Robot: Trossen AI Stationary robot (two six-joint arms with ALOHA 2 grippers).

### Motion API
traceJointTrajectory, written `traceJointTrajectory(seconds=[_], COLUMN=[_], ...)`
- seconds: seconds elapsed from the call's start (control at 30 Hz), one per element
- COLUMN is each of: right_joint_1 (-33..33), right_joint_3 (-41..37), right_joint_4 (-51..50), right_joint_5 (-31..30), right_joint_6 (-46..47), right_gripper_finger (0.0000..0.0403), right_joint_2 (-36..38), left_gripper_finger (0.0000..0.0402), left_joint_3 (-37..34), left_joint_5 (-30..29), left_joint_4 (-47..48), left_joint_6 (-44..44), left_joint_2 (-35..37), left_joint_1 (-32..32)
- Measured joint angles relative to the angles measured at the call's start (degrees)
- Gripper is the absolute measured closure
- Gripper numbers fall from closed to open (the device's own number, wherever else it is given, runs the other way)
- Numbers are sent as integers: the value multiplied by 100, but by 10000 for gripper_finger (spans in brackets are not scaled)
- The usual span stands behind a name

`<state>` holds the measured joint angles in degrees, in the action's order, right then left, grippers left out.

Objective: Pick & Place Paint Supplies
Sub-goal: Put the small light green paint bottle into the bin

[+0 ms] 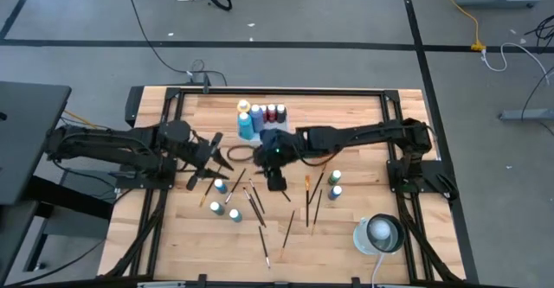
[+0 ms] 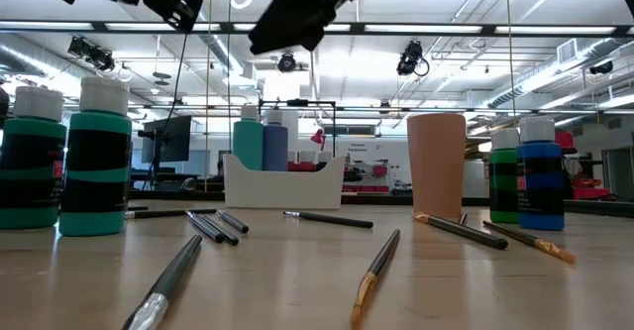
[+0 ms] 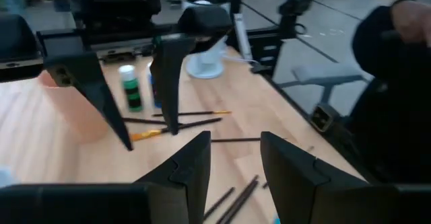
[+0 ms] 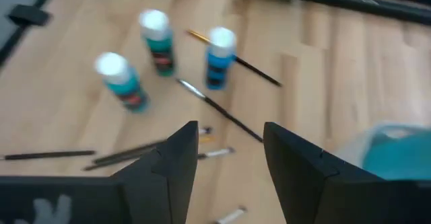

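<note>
High view: right end effector [image 1: 275, 181] released and empty, hovering mid-worktop [image 1: 363, 115] over scattered paintbrushes [image 1: 257, 203]; left end effector [image 1: 210, 156] released too, nearby. Paint bottles [image 1: 227, 199] stand just beside. Best descend straight, fingers straddling one brush, clear of bottles.

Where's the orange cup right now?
In the low view the cup stands upright right of centre, between the white tray and a green and a blue bottle. A brush lies by its base.
</note>
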<state>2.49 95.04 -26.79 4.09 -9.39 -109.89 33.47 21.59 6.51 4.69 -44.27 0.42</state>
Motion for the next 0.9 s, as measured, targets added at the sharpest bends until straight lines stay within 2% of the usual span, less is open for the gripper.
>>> traceJointTrajectory(seconds=[0.2,0.37,0.53,0.63,0.73,0.9], right_joint_1=[404,622,746,784,835,929], right_joint_3=[0,-7,-7,-7,-4,-7], right_joint_4=[-161,-1018,-2389,-3355,-3954,-4510], right_joint_5=[1,-131,-901,-1207,-1279,-913], right_joint_6=[-2,118,981,1996,2848,3286], right_gripper_finger=[229,229,229,229,229,229], right_joint_2=[0,137,587,910,1098,1141], left_gripper_finger=[262,262,262,262,262,262], left_joint_3=[0,0,0,0,0,0], left_joint_5=[-92,-716,-1090,-1146,-1148,-1148], left_joint_4=[29,33,54,54,51,51], left_joint_6=[63,226,222,220,220,171], left_joint_2=[2,2,2,2,1,1], left_joint_1=[-522,-745,-760,-762,-762,-762])
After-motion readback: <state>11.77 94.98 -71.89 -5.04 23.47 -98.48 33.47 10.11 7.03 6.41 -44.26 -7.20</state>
